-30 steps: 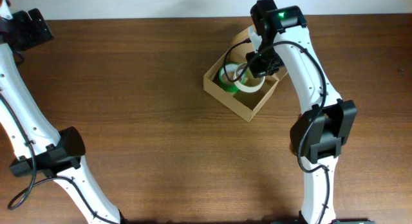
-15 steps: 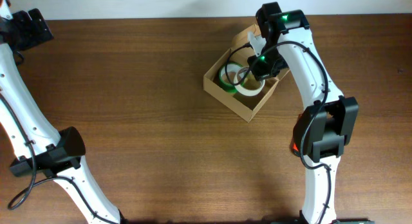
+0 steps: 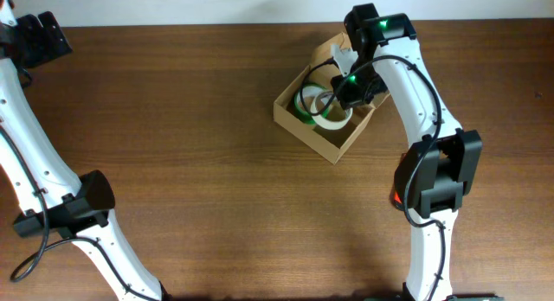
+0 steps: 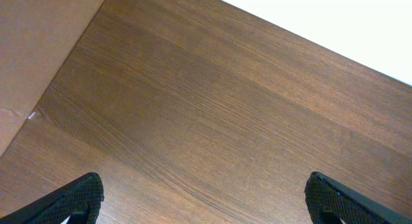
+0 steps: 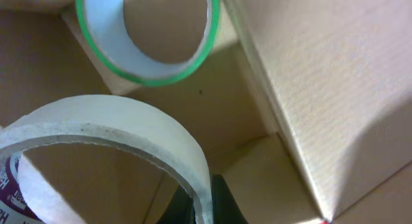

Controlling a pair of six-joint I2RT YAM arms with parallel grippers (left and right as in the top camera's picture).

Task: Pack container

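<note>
The box (image 3: 303, 132), judged light and crushable, is best taken by its rim; a white roll (image 5: 116, 124) is pinched inside by the right gripper (image 5: 203, 205), and the left gripper (image 4: 206, 201) is spread wide.

The right gripper (image 5: 203, 201) pinches the thin wall of a cream tape roll (image 5: 116, 130) between its dark fingers, low in the view. Behind it, a green-edged tape roll (image 5: 106, 47) sits inside the container (image 5: 322, 89), close to the pale cardboard wall on the right.
</note>
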